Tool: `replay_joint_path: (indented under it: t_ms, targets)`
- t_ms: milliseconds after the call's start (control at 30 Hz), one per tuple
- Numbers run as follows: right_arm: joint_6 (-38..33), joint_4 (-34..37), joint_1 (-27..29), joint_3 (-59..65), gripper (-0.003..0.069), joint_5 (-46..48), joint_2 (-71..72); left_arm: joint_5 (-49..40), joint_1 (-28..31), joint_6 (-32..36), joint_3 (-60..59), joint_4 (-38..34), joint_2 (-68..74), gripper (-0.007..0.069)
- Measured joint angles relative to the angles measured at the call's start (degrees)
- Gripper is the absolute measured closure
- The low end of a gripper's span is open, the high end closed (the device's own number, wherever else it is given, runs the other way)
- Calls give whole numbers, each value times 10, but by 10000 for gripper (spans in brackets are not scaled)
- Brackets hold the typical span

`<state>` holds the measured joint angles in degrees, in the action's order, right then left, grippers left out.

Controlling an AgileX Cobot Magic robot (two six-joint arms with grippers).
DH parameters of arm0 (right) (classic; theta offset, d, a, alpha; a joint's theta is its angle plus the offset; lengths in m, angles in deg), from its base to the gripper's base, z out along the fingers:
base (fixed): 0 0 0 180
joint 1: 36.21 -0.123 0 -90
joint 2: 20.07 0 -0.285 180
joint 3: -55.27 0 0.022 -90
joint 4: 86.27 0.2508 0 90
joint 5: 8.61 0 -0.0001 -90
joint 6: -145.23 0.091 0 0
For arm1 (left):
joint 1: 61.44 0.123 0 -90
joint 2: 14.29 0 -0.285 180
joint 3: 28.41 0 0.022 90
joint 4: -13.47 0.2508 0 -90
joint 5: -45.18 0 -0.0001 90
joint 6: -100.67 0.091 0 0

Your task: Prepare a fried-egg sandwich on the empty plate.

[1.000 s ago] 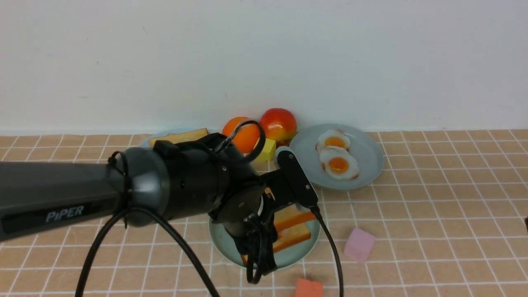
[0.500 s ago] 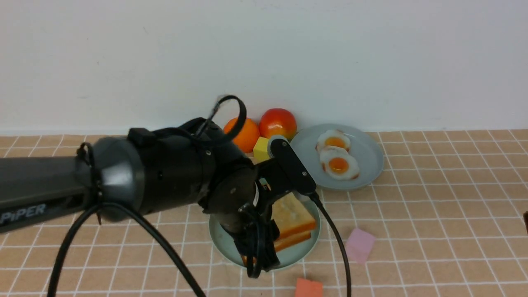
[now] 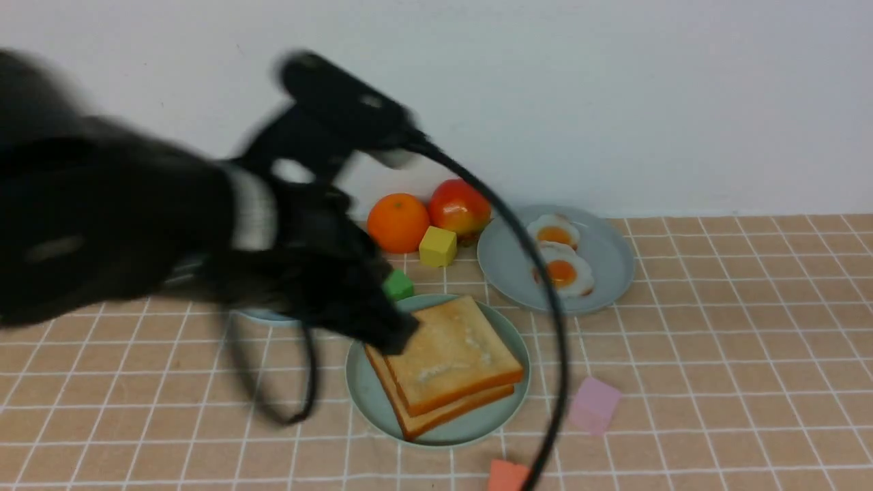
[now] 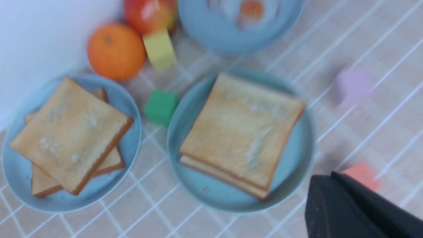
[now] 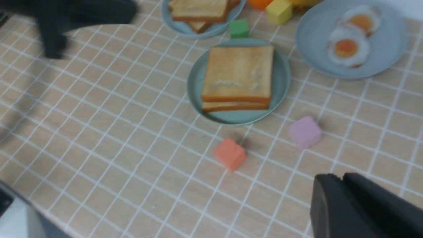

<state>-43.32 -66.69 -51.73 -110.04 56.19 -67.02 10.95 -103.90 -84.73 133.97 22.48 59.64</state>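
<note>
1. An orange [image 3: 397,222] and a red apple [image 3: 459,206] sit side by side at the bench's far edge.
2. A yellow cube [image 3: 437,246] lies just before them; a green cube [image 3: 397,284] sits nearer.
3. A blue-grey plate [image 3: 600,262] holds two fried eggs [image 3: 560,273].
4. Another blue-grey plate [image 4: 129,132] bears stacked toast [image 4: 71,130].
5. A pink cube [image 3: 594,405] and a coral cube [image 3: 510,476] lie toward the near edge.

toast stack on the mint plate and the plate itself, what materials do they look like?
Toast stack: looks like soft foam or rubbery plastic, matte; uniform orange crust edges and a flat, printed-looking face suggest a toy. Mint plate: probably hard plastic or melamine with a smooth, faintly satin rim; ceramic cannot be ruled out.
</note>
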Motion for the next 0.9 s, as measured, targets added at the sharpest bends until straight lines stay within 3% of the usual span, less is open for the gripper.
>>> replay_joint_path:
  t_ms: [267, 467, 667, 900]
  targets:
    - [99, -118, 0, 18, 591, 34, 116, 223, 0, -14, -275, -77, -313, 638]
    - [174, -179, 0, 88, 661, 40, 220, 342, 0, -21, -434, -122, -491, 638]
    - [227, -209, 0, 169, 670, -33, 269, 358, 0, -21, -488, -124, -547, 638]
    - [250, -219, 0, 319, 668, -274, 271, 308, 0, -21, -501, -124, -548, 638]
